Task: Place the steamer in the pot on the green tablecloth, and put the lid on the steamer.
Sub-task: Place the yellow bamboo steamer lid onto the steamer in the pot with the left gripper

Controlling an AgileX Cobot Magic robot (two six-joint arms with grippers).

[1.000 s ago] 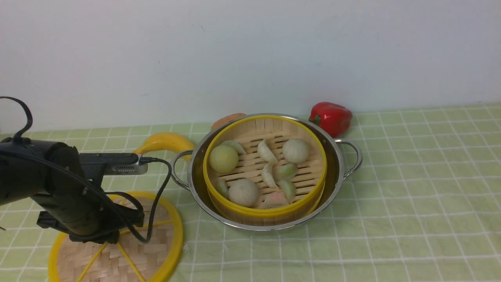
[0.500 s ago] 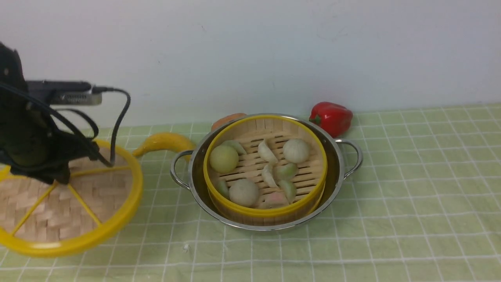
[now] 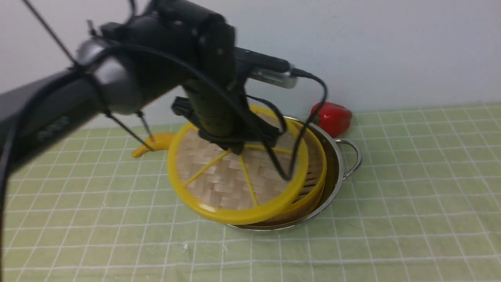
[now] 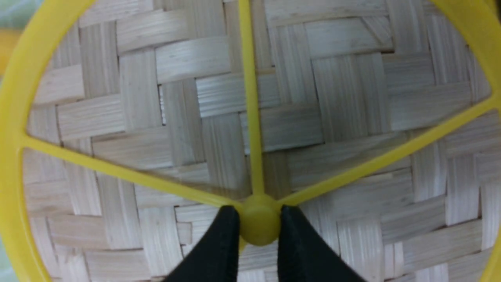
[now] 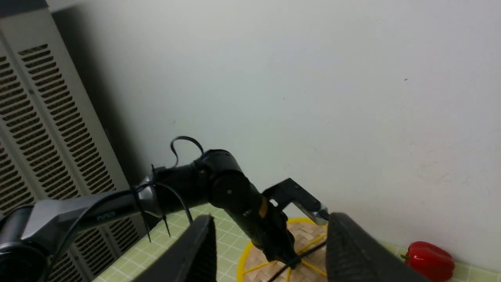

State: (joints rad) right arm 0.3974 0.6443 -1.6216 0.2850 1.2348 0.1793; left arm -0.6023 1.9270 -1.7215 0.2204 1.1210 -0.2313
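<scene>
While my left tool (image 4: 256, 225) pinched the lid (image 3: 227, 184) by its hub, the lid hung tilted, off-centre left of the steamer (image 3: 318, 172).

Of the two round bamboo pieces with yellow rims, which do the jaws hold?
The flat woven disc with yellow spokes: the jaws of the left gripper pinch its centre knob. The deeper basket sits in the steel pot.

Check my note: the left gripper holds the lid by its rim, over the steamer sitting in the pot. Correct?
No. The left gripper holds the lid by its centre knob, not its rim; the left wrist view shows the jaws closed on it. The rest stands: the lid is over the steamer, which sits in the pot.
</scene>
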